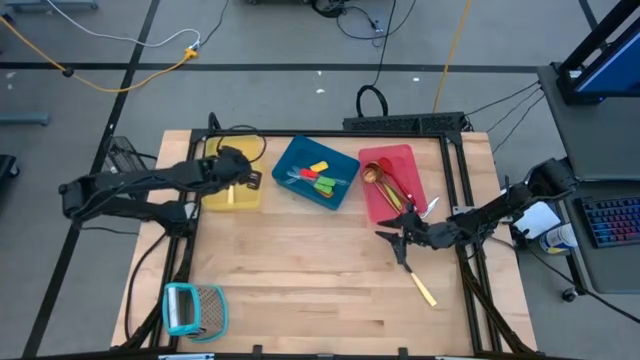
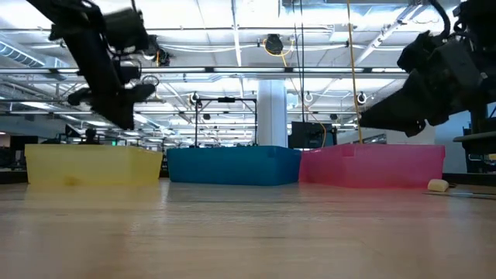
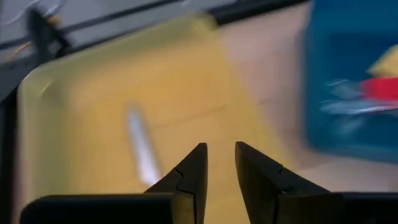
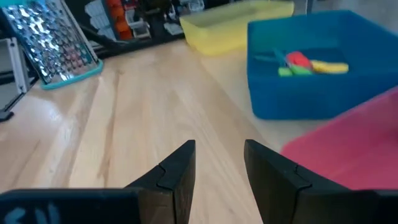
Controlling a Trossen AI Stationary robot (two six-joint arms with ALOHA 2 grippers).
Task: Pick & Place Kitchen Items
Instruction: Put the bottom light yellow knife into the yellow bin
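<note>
My left gripper (image 1: 248,178) hangs open and empty over the yellow tray (image 1: 216,196). A cream-handled knife (image 3: 140,146) lies flat in that tray. My right gripper (image 4: 217,155) is open and empty above the table, just in front of the red tray (image 1: 400,158); in the high view it is at the tray's near edge (image 1: 385,236). The red tray holds brass and red spoons (image 1: 378,176). The blue tray (image 1: 290,160) holds small red, yellow and green tools (image 1: 318,178). Another cream-handled knife (image 1: 424,290) lies flat on the table near my right gripper.
The teal-framed grater (image 1: 192,308) lies at the table's near left corner. The three trays stand in a row along the far edge. Bare wooden table (image 1: 310,270) spreads between the trays and the near edge.
</note>
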